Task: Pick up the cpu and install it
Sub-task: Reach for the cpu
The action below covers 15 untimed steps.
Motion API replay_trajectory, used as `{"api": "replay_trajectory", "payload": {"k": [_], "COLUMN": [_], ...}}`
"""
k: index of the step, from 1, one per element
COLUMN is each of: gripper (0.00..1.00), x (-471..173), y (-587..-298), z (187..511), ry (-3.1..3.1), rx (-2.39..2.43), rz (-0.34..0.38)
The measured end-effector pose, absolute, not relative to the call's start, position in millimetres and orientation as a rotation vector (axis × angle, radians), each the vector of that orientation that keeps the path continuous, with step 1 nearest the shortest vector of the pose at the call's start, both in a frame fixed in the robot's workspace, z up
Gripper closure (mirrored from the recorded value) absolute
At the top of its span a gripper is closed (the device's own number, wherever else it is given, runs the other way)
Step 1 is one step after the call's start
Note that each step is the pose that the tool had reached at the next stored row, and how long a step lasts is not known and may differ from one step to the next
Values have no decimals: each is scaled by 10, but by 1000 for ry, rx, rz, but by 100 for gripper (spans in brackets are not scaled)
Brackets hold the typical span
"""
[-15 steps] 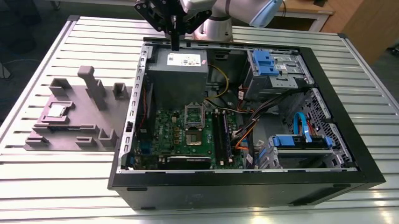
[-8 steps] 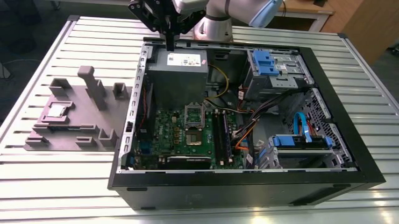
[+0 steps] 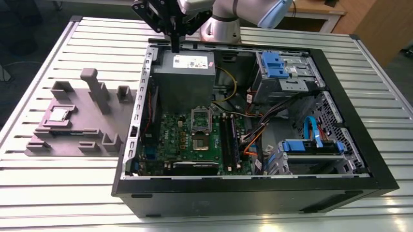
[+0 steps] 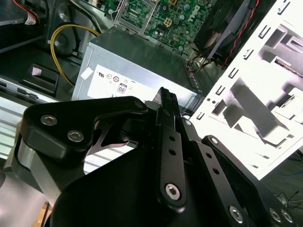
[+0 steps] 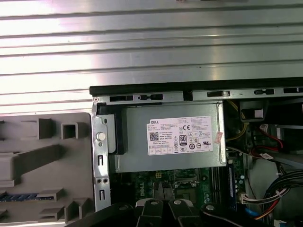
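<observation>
In the exterior view, my gripper [image 3: 175,47] hangs over the far end of the open computer case [image 3: 193,198], above the grey power supply [image 3: 184,79]. My fingers are drawn together into one narrow dark bar with nothing between them. The cpu [image 3: 60,114] lies flat in a square recess of the grey fixture [image 3: 71,145], which stands on the slatted metal table [image 3: 65,193] at the exterior view's left of the case, well apart from my gripper. Inside the case, the silver socket frame [image 3: 200,117] sits on the green motherboard [image 3: 184,145], just beside the power supply.

In the second wrist view, my fingers [image 4: 168,123] press against each other and carry nothing. Past their tip lie the power supply [image 4: 142,61] with its white label, a yellow cable [image 4: 61,33] curving beside it, and the motherboard [image 4: 189,19] beyond. The fixture [image 4: 246,109] shows brightly lit outside the case wall.

In the first wrist view, my gripper [image 5: 159,188] points at the motherboard's edge [image 5: 142,187] next to the power supply [image 5: 170,137]. The fixture [image 5: 47,156] lies beside the case on the table [image 5: 142,47].
</observation>
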State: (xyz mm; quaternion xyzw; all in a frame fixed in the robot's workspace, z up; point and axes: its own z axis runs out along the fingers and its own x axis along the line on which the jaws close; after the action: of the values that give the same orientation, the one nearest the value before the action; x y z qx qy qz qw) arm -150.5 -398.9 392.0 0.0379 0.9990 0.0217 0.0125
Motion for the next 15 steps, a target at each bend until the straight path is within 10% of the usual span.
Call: {"api": "replay_trajectory", "payload": {"k": [15], "gripper": [89], "x": [-1534], "y": [-3989], "z": [3918], "ry": [3114], "rx": [118], "rz": [68]}}
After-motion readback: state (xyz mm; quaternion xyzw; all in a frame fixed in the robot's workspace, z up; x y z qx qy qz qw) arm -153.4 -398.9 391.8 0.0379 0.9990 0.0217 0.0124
